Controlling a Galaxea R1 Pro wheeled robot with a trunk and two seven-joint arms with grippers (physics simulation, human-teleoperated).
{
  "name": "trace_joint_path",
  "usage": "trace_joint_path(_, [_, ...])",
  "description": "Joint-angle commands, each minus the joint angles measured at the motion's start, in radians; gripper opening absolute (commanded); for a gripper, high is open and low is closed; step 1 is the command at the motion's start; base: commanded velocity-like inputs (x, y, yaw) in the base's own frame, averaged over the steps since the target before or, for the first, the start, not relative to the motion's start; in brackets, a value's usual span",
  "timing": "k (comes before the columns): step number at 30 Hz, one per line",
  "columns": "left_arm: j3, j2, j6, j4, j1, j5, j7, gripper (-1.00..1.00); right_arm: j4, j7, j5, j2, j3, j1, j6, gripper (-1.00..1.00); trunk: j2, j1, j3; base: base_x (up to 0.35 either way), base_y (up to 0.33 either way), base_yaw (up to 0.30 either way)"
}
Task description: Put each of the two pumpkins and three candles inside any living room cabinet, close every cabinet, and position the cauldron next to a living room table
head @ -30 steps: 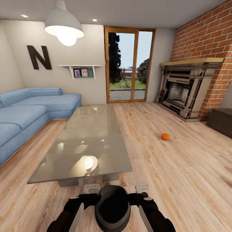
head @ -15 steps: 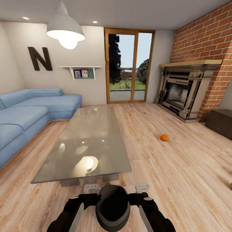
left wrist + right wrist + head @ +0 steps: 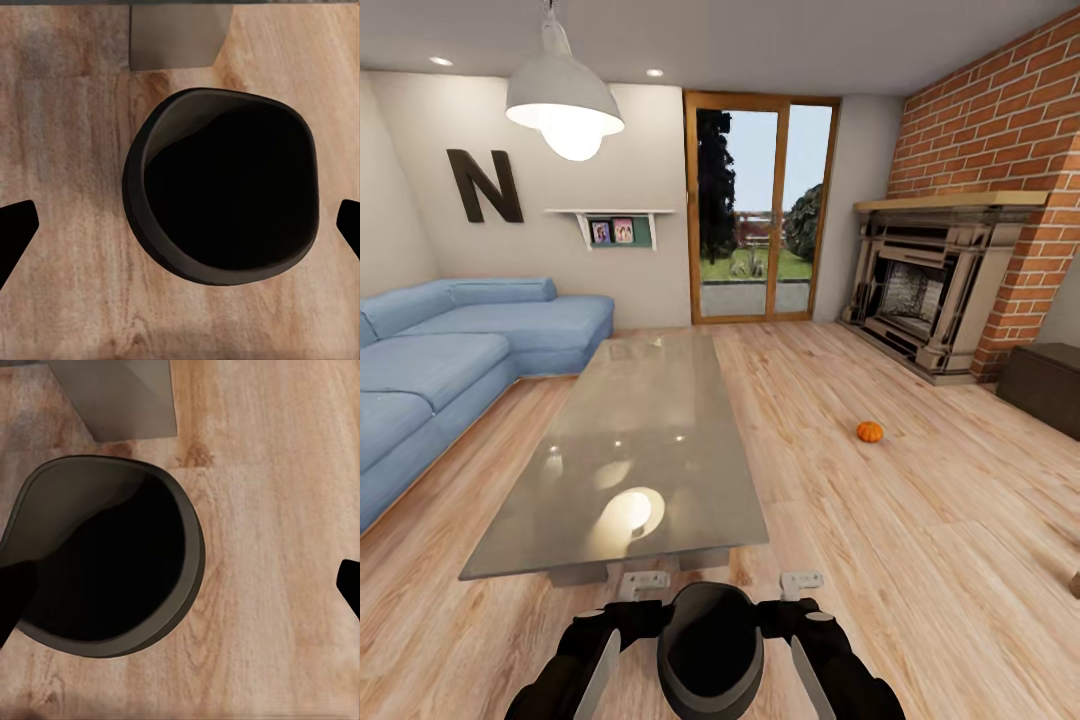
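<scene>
Item: cauldron, matte black, open-mouthed, at bottom centre of the head view, between the two forearms and just short of the near end of the table, whose glossy grey slab fills the centre-left of the frame. Position: upright on the wood floor; both wrist views look down into its mouth, with the table's slanted base just beyond its rim. Left gripper: fingers spread wide, dark tips at the two side edges of the wrist view, straddling the pot with no visible contact. Right gripper: also spread wide, one tip overlapping the cauldron's rim at the frame's left edge, the other over bare floor; whether that tip touches the pot cannot be told. Neither hand has a hold on anything. Other stock: one pumpkin on the floor at centre-right, well apart from the table; dark-brown cabinet at the right edge beside the brick fireplace; a small object cut off at the lower right edge, not identifiable. Risks, as judged: the right tip could snag the rim on withdrawal and tip or drag the pot; any forward push could knock the cauldron into the table base; the pumpkin, being round, may roll if nudged on approach.
</scene>
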Motion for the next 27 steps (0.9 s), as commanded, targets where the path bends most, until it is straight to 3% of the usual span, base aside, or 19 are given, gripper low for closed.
trace_joint_path(1, [0.000,0.000,0.005,-0.001,0.000,0.010,0.002,1.00,-0.001,-0.008,-0.009,0.000,0.003,-0.001,0.006,1.00,0.007,-0.004,0.002,0.000,0.000,0.000])
trace_joint_path(27, [-0.001,0.000,0.005,-0.001,0.000,0.009,0.004,1.00,-0.003,-0.006,-0.014,0.000,0.003,0.000,0.009,1.00,0.189,-0.104,0.084,-0.038,0.002,0.000])
